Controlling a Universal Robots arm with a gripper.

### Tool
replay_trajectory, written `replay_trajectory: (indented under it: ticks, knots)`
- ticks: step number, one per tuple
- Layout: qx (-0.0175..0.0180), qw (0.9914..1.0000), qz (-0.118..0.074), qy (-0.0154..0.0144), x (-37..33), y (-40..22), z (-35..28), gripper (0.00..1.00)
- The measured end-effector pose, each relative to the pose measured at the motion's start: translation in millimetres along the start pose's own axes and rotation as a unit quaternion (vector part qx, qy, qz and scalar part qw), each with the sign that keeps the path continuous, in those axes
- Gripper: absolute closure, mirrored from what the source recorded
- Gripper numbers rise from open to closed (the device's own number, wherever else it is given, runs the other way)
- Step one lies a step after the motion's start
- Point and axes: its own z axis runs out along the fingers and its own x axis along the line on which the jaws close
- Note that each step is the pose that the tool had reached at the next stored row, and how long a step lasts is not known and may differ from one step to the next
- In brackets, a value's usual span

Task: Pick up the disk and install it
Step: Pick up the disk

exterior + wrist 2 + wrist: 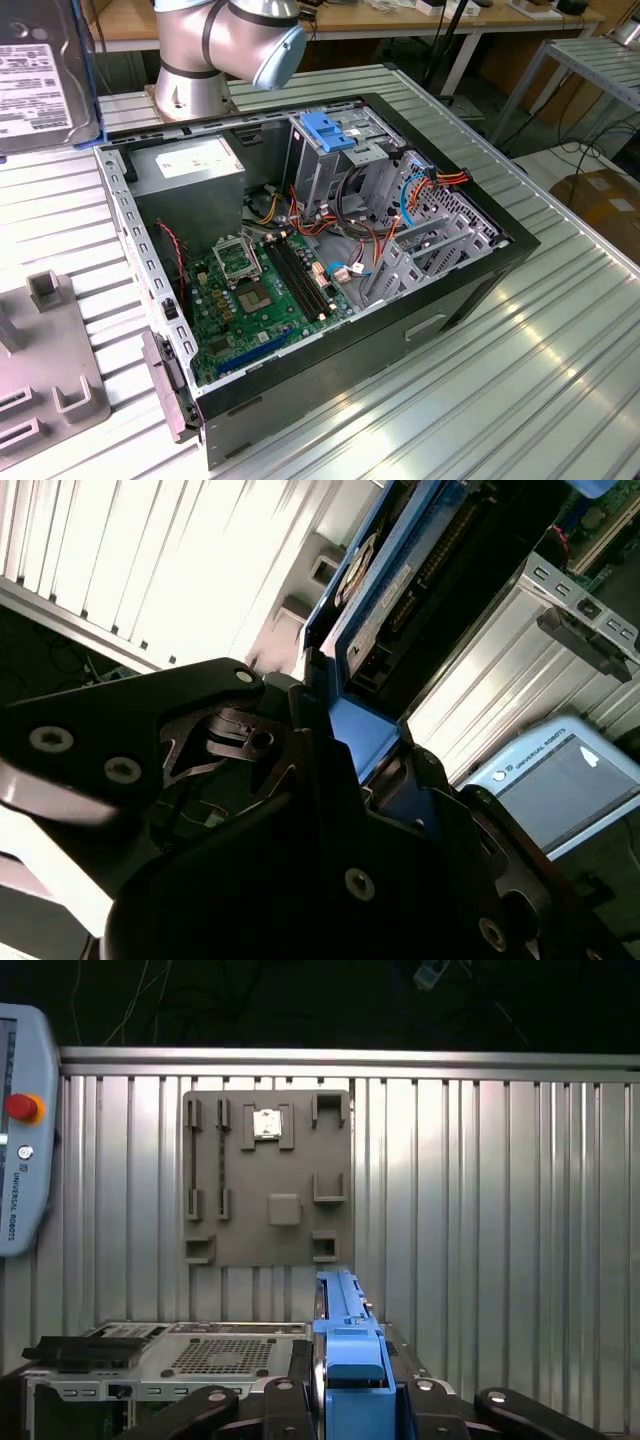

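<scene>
— Blue plastic sat closest to the lens, didn't it?
— It did. In the first wrist view the disk (349, 1332) stood on edge with its blue rail toward the camera, squarely in the middle of the claw (350, 1395).
— How far open was the claw?
— Only as wide as the drive is thick. One black finger (300, 1370) lay against each flat face, so the disk was pinched between them and the claw touched nothing else. The second wrist view told the same: the blue bracket wedged between the fingers, the grey body running away from them.
— Where was it in the room?
— Up off the table (520, 380), at the exterior view's left, white label facing that camera. It was outside the open computer case (480, 290), near one of its far corners.
— And beyond that?
— Inside the case I saw the green motherboard (250, 290), the grey power-supply box (190, 168) and a blue handle (328, 130) on the drive cage. The silver arm (225, 40) rose behind the case. Farthest off, in the first wrist view, a grey fixture plate (265, 1180) lay flat on the ribbed metal, with a teach pendant (20, 1130) off to one side.
</scene>
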Motion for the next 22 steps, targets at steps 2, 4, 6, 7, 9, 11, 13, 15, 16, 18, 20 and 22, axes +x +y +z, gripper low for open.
replay_trajectory:
  ticks: [2, 4, 6, 7, 9, 11, 13, 15, 16, 18, 20, 22]
  knots:
    - [0.0, 1.0, 0.0, 0.0, 0.0, -8.8, 1.0, 0.63]
    - [0.0, 1.0, 0.0, 0.0, 0.1, -24.0, 2.5, 0.63]
    - [0.0, 1.0, 0.0, 0.0, 0.1, -38.1, 3.7, 0.63]
    - [0.0, 1.0, 0.0, 0.0, 0.1, -43.8, 4.2, 0.63]
    - [-0.0001, 1.0, 0.0, 0.0, 0.1, -51.3, 4.9, 0.63]
    - [0.0, 1.0, 0.0, 0.0, 0.1, -57.5, 5.5, 0.63]
    - [0.0, 1.0, 0.0, 0.0, 0.1, -63.6, 6.1, 0.63]
    - [-0.0001, 1.0, 0.0, 0.0, 0.2, -76.2, 7.3, 0.63]
    - [0.0, 1.0, 0.0, 0.0, 0.2, -78.9, 7.6, 0.63]
    - [0.0, 1.0, 0.0, 0.0, 0.2, -87.3, 8.7, 0.63]
    - [0.0, 1.0, 0.0, 0.0, 0.2, -93.5, 9.4, 0.63]
    - [-0.0001, 1.0, 0.0, 0.0001, 0.2, -99.7, 9.9, 0.63]
